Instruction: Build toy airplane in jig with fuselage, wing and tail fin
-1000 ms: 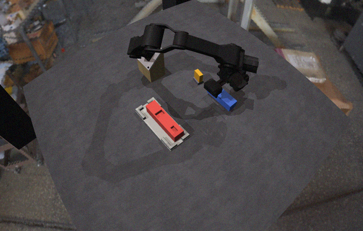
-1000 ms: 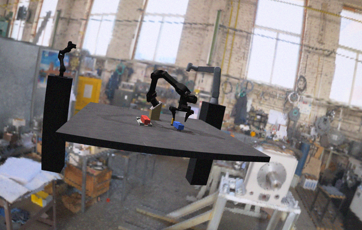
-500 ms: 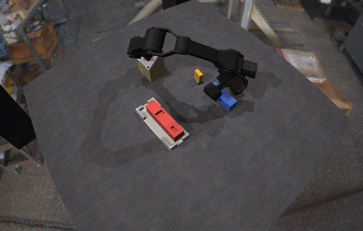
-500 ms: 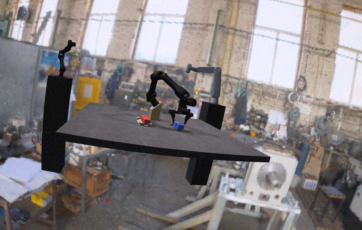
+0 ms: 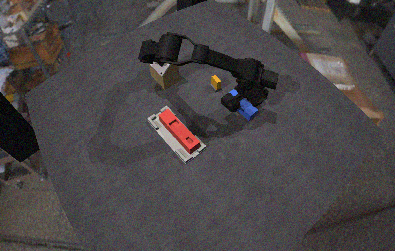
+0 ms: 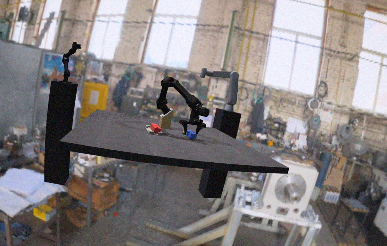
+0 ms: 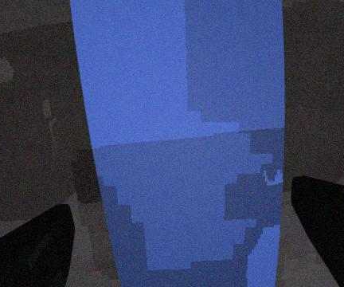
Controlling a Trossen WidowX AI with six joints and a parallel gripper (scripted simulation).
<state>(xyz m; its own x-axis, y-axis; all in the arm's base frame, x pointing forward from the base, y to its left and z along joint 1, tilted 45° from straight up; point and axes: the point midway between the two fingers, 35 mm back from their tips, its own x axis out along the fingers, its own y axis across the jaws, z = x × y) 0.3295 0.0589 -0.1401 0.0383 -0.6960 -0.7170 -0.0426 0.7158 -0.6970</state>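
Note:
The blue wing (image 5: 249, 113) (image 6: 192, 135) (image 7: 136, 80) lies on the table; its tab is not visible. My gripper (image 5: 243, 101) (image 6: 191, 132) (image 7: 184, 204) is open and low around the wing, one finger on each side. The wrist view shows a gap between the wing and each finger, wider on the left. The red fuselage (image 5: 180, 132) (image 6: 155, 127) lies lengthwise in the pale cradle (image 5: 170, 140) (image 6: 148, 130), its two sockets facing up and empty. The orange tail fin (image 5: 215, 82) (image 6: 183, 131) stands upright on a small dark base, mostly hidden in the exterior view.
A tan block (image 5: 170, 77) (image 6: 165, 121) with a slanted white top stands behind the cradle, under my arm's raised links. The tail fin is close beside the wing and gripper. Other arms stand on black pedestals (image 6: 60, 128) (image 6: 226, 122) beyond the table.

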